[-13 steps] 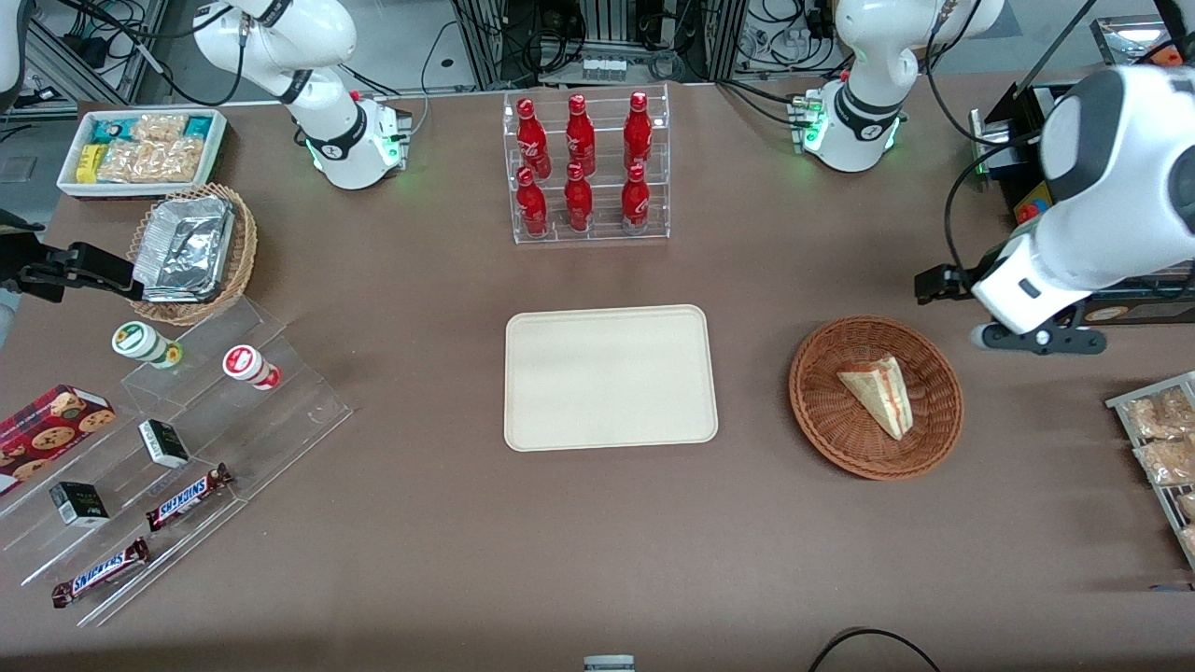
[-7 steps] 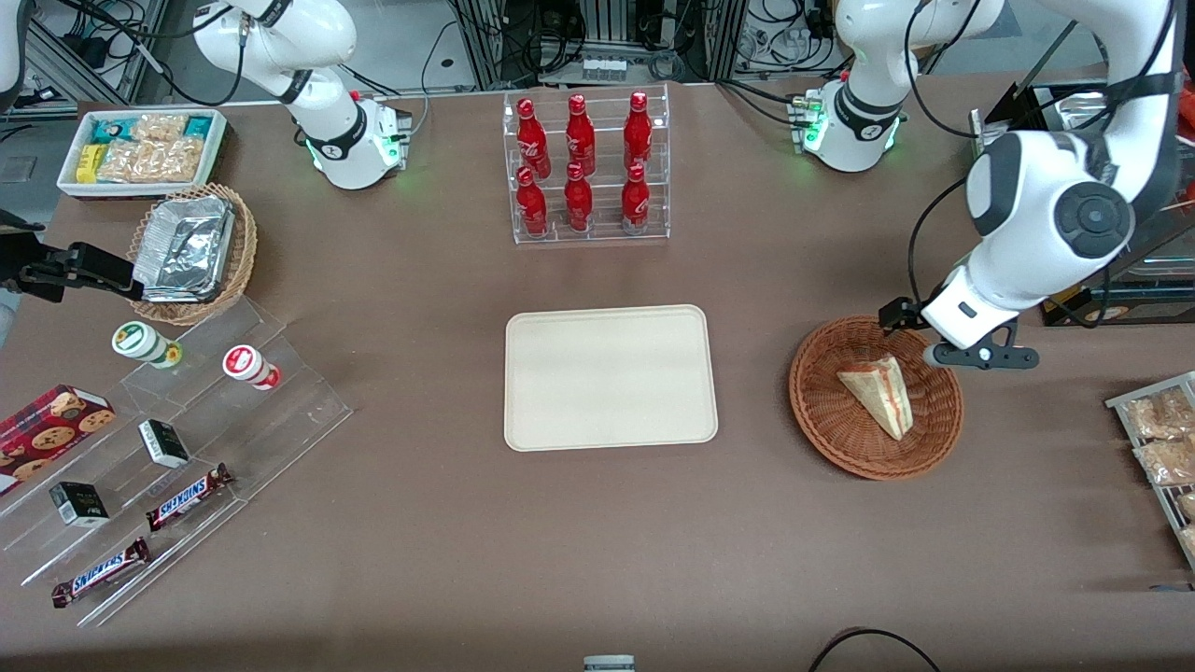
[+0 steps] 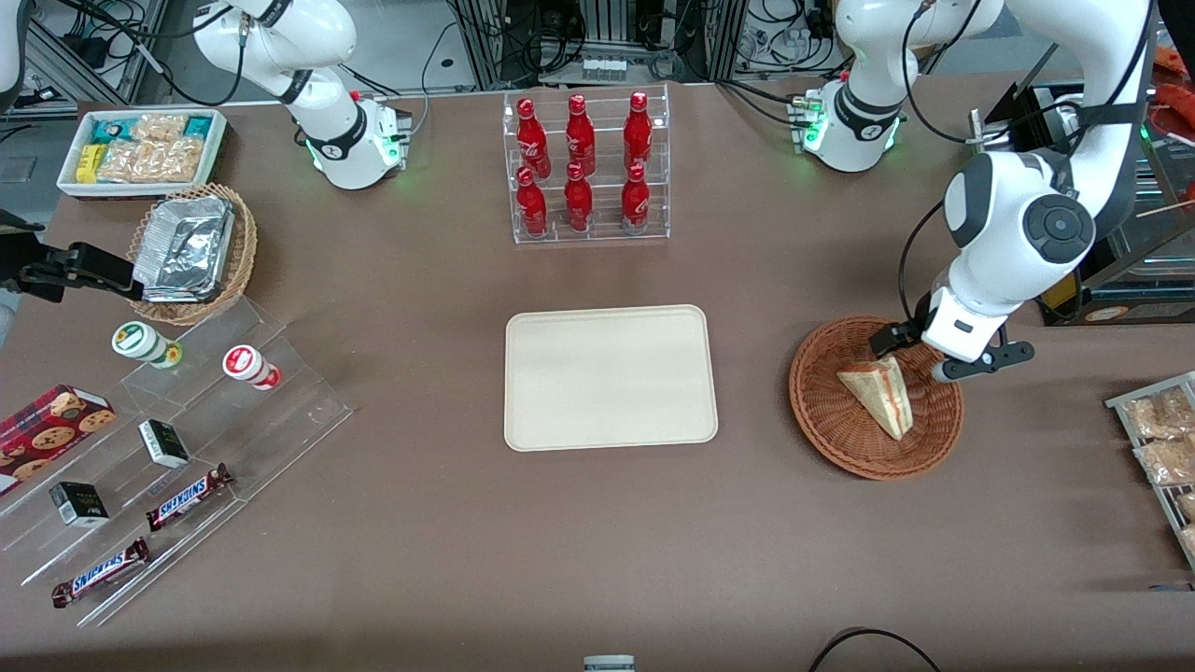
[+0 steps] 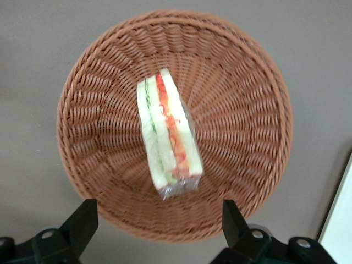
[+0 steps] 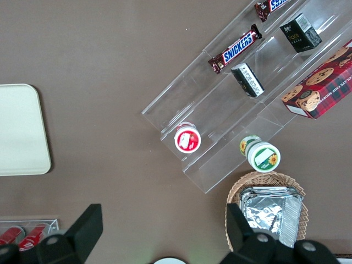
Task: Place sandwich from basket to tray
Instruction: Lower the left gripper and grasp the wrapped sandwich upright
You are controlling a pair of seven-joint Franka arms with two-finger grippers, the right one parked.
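The sandwich, a clear-wrapped wedge with red and green filling, lies in the reddish-brown basket. The cream tray lies flat beside the basket, toward the parked arm's end. My left gripper hovers above the basket's rim, on the part farther from the front camera. The left wrist view shows the sandwich in the basket, with the gripper open and empty, its fingertips spread wide over the rim. The tray's edge shows beside the basket.
A clear rack of red bottles stands farther back than the tray. A wire rack of snack packets sits at the working arm's end. A tan basket with foil trays, a white snack box and acrylic steps sit toward the parked arm's end.
The left arm has swung in from the working arm's end of the table and come down over the basket. The sandwich, basket and tray have not moved.
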